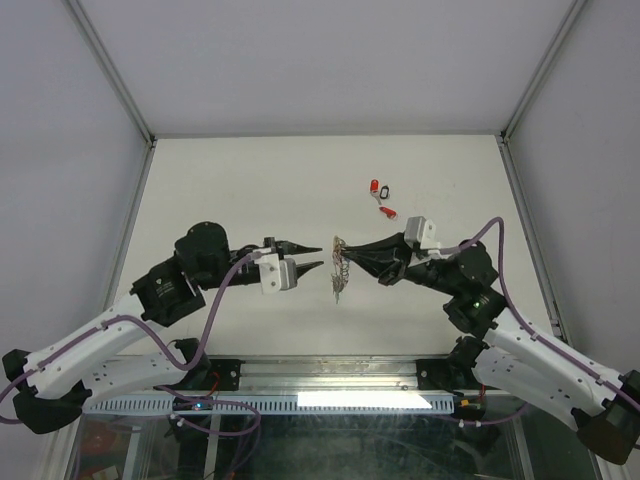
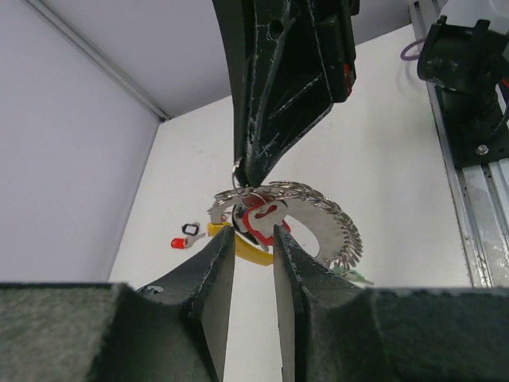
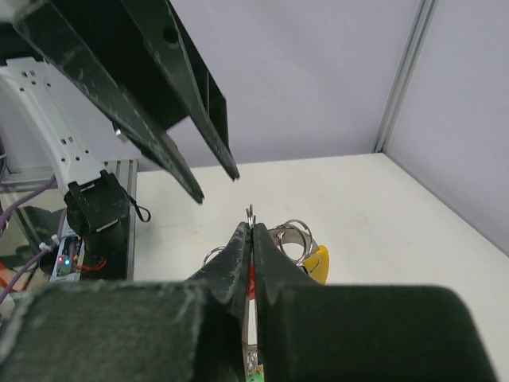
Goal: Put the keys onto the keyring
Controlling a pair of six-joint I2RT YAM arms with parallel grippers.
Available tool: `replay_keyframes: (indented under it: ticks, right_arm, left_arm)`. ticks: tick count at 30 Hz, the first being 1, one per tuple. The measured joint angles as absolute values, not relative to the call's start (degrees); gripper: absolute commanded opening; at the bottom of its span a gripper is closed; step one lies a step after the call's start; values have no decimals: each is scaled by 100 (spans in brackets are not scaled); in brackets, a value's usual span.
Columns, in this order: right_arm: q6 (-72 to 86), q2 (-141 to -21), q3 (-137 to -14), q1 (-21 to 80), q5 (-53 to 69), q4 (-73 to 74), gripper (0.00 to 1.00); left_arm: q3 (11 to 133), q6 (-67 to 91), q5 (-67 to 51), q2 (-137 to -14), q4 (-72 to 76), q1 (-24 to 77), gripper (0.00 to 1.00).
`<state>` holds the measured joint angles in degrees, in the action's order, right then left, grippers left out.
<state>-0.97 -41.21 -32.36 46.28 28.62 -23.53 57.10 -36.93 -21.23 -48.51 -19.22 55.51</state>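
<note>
The right gripper (image 1: 346,251) is clamped shut on the keyring (image 1: 340,270), holding it up over the middle of the tabletop (image 1: 230,180). The left gripper (image 1: 320,256) faces it just beside, jaws parted and empty. Loose keys (image 1: 381,188) lie nearer the far edge.

The keyring (image 1: 340,268) hangs over the middle of the tabletop (image 1: 230,190), at the tips of the right fingers (image 1: 375,250), which reach in from its right. The left fingers (image 1: 300,247) point at it from the left, just beside it. Behind and to the right, two keys (image 1: 381,187) lie on the tabletop.
</note>
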Motion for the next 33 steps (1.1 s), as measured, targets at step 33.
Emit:
replay_keyframes:
  ticks: [33]
  right_arm:
    - [530,-3920,-2838,4628,3052,-3734,0]
  left_arm:
    - [4842,-2324,-2810,-5050,777,5551,21]
